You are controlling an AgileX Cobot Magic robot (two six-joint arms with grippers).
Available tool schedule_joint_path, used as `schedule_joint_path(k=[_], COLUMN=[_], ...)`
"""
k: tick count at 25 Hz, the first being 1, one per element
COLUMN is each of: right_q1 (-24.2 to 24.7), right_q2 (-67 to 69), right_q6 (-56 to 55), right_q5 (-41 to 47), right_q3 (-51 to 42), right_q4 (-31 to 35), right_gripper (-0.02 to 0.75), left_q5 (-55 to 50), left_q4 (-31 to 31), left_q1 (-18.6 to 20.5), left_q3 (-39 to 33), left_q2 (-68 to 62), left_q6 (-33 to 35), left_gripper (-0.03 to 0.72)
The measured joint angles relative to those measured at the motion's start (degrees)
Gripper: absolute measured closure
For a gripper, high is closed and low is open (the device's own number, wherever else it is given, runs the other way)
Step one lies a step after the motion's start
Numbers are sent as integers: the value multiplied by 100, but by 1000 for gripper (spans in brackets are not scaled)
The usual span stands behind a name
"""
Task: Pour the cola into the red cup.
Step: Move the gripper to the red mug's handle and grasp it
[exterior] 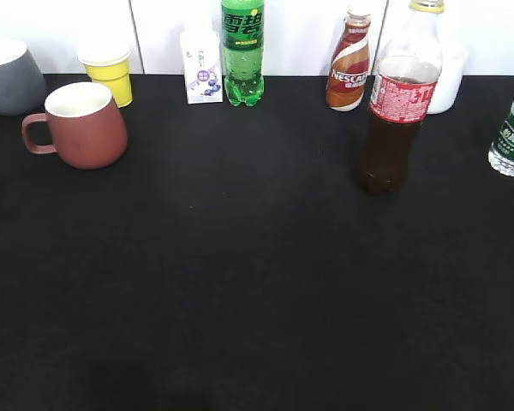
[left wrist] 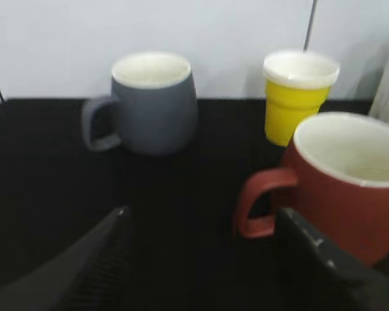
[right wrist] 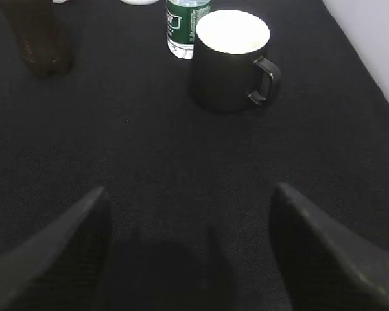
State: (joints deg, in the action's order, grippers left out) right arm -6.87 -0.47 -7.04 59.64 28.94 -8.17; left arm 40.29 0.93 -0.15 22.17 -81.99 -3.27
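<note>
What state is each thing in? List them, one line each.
cola: upright, yellow cap on, partly full, untouched.
red cup: upright, empty, handle to the left.
grey mug: upright, looks empty.
yellow cup: upright.
green soda bottle: upright.
Nescafe bottle: upright.
black mug: upright, empty.
left tool: open, holding nothing.
right tool: open, holding nothing.

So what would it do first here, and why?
Probably reach the left gripper, open and empty, forward and right to the red cup. The cola bottle stands upright, untouched, cap on, on the right side; the red cup waits empty far left, near the open left gripper.
</note>
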Motion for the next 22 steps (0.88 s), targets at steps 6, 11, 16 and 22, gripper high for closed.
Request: schedule_joint_path(k=[6,11,16,22], right_q1=[0,0,0,0], right_q2=[0,0,0,0], right_q6=[0,0,0,0], right_q5=[0,0,0,0], right_q3=[0,0,0,0], right_q4=[0,0,0,0], right_gripper=[162,162,162,162], left_q5=[1559,1784,1936,1938], left_q4=[436,488,498,716], left_q1=[0,0,0,12], left_q3=[342,726,1085,1593], left_q2=[-1641,-2355,-2650,-3132], left_q6=[-1,-1,-1,-1], left_gripper=[174,174,174,174])
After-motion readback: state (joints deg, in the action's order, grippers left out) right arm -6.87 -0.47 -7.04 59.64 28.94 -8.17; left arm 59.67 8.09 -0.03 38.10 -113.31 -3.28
